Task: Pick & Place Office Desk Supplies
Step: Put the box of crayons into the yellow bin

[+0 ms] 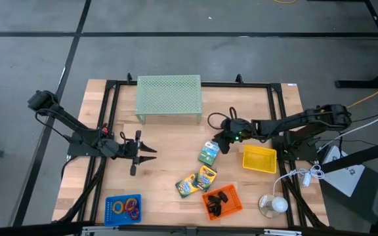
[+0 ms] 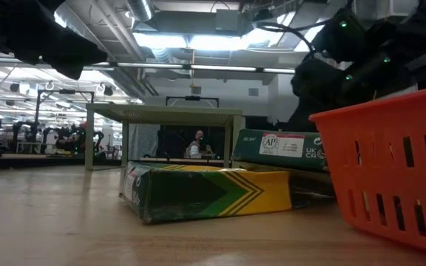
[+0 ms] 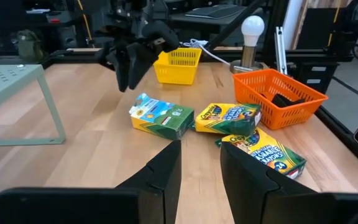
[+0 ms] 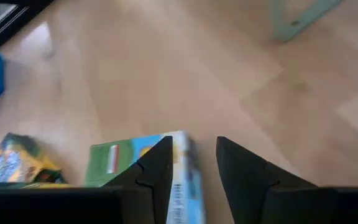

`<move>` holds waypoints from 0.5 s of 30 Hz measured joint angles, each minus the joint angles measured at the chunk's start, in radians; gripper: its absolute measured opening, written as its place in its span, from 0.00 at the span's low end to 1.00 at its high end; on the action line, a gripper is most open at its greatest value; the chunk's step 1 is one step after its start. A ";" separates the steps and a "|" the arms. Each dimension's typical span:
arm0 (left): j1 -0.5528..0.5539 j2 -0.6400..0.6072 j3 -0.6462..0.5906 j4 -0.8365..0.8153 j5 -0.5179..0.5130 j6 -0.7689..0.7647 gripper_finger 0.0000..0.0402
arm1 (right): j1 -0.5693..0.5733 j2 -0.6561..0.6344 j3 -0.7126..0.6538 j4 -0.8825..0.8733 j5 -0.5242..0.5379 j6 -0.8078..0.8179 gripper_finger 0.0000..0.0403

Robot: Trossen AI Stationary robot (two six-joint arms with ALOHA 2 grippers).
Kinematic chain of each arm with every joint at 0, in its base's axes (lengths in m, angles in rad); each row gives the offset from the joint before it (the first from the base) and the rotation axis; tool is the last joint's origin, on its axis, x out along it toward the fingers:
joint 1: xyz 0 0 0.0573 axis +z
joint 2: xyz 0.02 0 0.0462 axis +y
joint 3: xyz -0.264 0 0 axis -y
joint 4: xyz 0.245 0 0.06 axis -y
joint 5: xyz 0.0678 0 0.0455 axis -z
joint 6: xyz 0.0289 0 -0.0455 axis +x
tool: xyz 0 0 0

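Observation:
Three green-and-yellow crayon boxes lie flat mid-table: one (image 1: pixel 208 152) toward the far side, two (image 1: pixel 206 177) (image 1: pixel 187 185) nearer. My right gripper (image 1: pixel 223 144) hangs open, slanting down just above the far box (image 4: pixel 129 163); its fingers stand either side of the box's pale edge (image 4: pixel 183 180) without touching, as the right wrist view shows (image 3: pixel 128 74). My left gripper (image 1: pixel 146 154) waits open over bare wood at the left, pointing at the boxes (image 3: pixel 229 118). Black clips lie in an orange basket (image 1: pixel 222 201). Coloured rings lie in a blue tray (image 1: pixel 123 208).
A pale green mesh riser (image 1: pixel 168 97) stands at the far middle. A yellow basket (image 1: pixel 258 158) sits right of the boxes, under the right arm. A lamp bulb (image 1: pixel 272 204) stands at the near right. A black frame (image 1: pixel 110 98) borders the table.

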 joint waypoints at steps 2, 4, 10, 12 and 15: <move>0.000 0.000 0.000 0.000 0.000 -0.001 0.27 | 0.001 0.039 0.026 -0.008 -0.029 0.000 0.31; 0.000 0.000 0.000 -0.002 0.004 -0.001 0.27 | 0.001 0.079 0.053 -0.034 -0.040 -0.001 0.31; 0.000 0.000 0.000 -0.008 0.010 -0.020 0.27 | -0.009 0.163 0.123 -0.121 -0.073 -0.034 0.30; 0.000 0.000 0.000 -0.008 0.016 -0.026 0.27 | -0.013 0.169 0.134 -0.124 -0.083 -0.050 0.29; 0.000 0.000 0.000 -0.008 0.022 -0.031 0.27 | -0.014 0.170 0.146 -0.128 -0.083 -0.068 0.29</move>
